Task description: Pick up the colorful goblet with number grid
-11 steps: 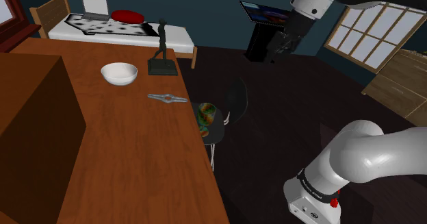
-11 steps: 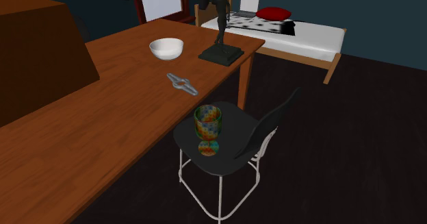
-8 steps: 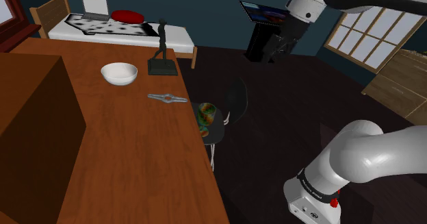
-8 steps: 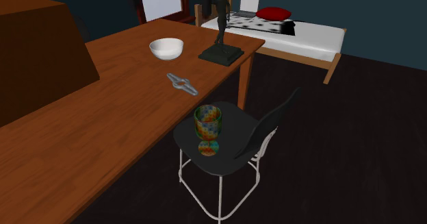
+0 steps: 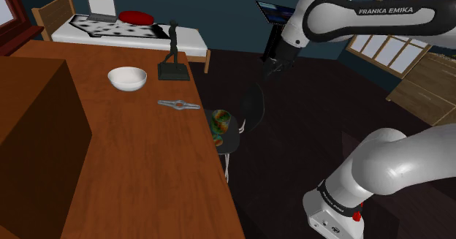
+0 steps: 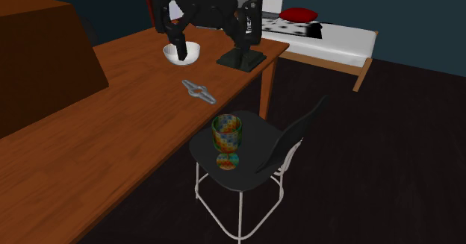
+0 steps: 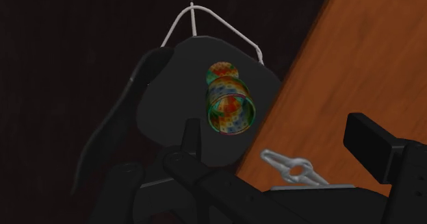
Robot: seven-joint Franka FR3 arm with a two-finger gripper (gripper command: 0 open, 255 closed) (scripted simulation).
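Arm has swung down and toward the shoulder view's left since 0.7 s ago. The gripper (image 6: 215, 50) now drops in at the second exterior view's top, in front of the white bowl (image 5: 127, 78) and dark statue (image 5: 174, 51). Fingers wide apart, nothing held. Colorful goblet (image 6: 228, 134) unmoved: upright on the black chair (image 6: 258, 157) seat, just beside the worktop (image 6: 112, 138) edge, well apart from the gripper. Grey metal tool (image 6: 199, 91) lies on the worktop, same spot.

Wooden table (image 5: 146, 164), white bowl (image 5: 127, 78), dark figurine (image 5: 174, 71), grey metal piece (image 5: 178, 104) on table, black chair (image 6: 261, 142), bed (image 5: 191, 40) behind
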